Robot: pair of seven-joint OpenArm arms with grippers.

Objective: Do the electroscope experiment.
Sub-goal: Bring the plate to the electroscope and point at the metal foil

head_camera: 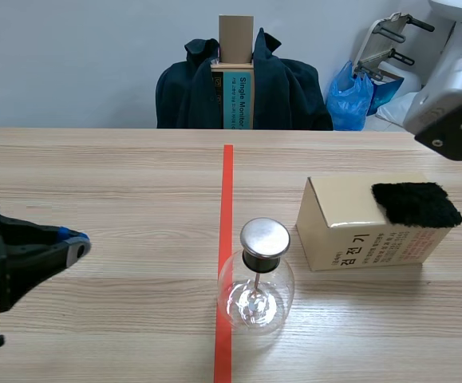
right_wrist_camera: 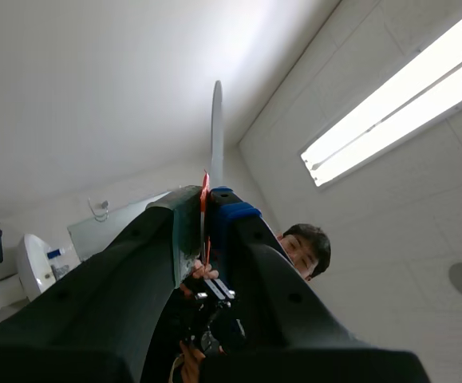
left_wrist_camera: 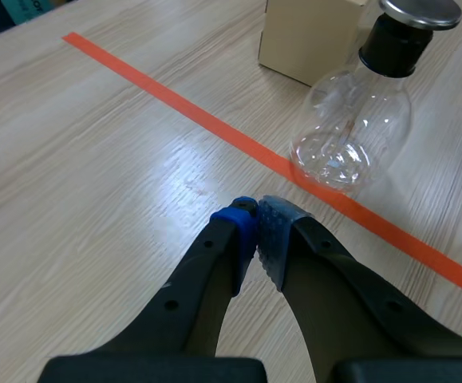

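Scene view is showing the electroscope [head_camera: 255, 279], a clear glass flask with a round metal cap [head_camera: 265, 237], standing upright on the wooden table [head_camera: 103, 183] near the robot. It is sitting just right of the orange-red tape line [head_camera: 227, 199], with its base touching the tape. A thin stem is hanging inside the glass, so the cap is probably facing up and unobstructed so that something can be brought over it.

Just right of the flask and a little farther off, a cardboard box [head_camera: 350, 227] is lying on its side. A black fur pad [head_camera: 416, 204] is resting on the box's top at the right end, likely parked there as the rubbing cloth, within reach of the right arm [head_camera: 452, 108].

That arm is standing raised at the far right, well above the box. Its right gripper [right_wrist_camera: 207, 199] is pointing at the ceiling with the jaws pinching a pale flat paddle, which is sticking straight up between the pads. A sliver of red is showing at the pinch. Holding the paddle aloft is probably keeping it clear of the table. A person [right_wrist_camera: 306, 233] is showing beyond the fingers.

At the near left, the left gripper [left_wrist_camera: 256, 227] is sweeping low over bare table, well apart from the flask, with its pads pressed together on nothing.
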